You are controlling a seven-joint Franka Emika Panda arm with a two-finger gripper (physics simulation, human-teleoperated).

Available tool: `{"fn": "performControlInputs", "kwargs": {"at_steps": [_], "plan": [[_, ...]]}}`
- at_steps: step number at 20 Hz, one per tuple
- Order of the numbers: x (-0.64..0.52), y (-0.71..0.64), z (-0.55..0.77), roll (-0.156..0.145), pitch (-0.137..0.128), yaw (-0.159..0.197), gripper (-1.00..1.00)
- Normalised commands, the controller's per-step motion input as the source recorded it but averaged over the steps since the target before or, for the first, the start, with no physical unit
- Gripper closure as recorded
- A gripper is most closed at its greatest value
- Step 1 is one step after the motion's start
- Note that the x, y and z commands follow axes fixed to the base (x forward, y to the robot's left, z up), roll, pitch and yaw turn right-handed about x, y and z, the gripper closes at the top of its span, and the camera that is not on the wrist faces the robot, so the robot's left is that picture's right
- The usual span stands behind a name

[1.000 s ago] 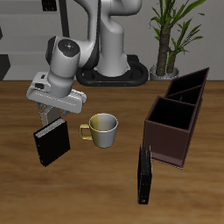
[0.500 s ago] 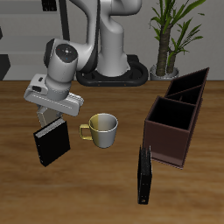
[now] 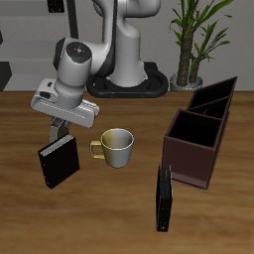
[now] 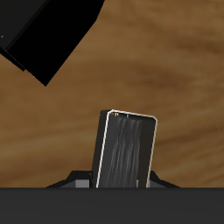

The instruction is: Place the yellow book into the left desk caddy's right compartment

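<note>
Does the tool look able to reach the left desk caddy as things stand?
Probably yes: the tool grips the yellow book above the table, and the left desk caddy is open-topped, uncovered.

We can tell that the gripper [image 3: 59, 127] grips a book: it shows between the fingers in the wrist view. The square black book [image 4: 48, 35] runs past the wrist view's edge. The upright book's [image 4: 126, 149] foot hides behind the square black book.

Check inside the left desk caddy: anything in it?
Nothing shows inside the left desk caddy, only dark inner walls. Its front wall hides the compartment floors.
</note>
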Motion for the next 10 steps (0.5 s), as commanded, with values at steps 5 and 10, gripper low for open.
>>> {"fn": "performControlInputs", "kwargs": {"at_steps": [5, 10], "plan": [[-0.08, 0.23, 0.32, 0.006, -0.028, -0.010, 1.00], [-0.15, 0.26, 0.41, 0.014, -0.008, -0.010, 1.00]]}}
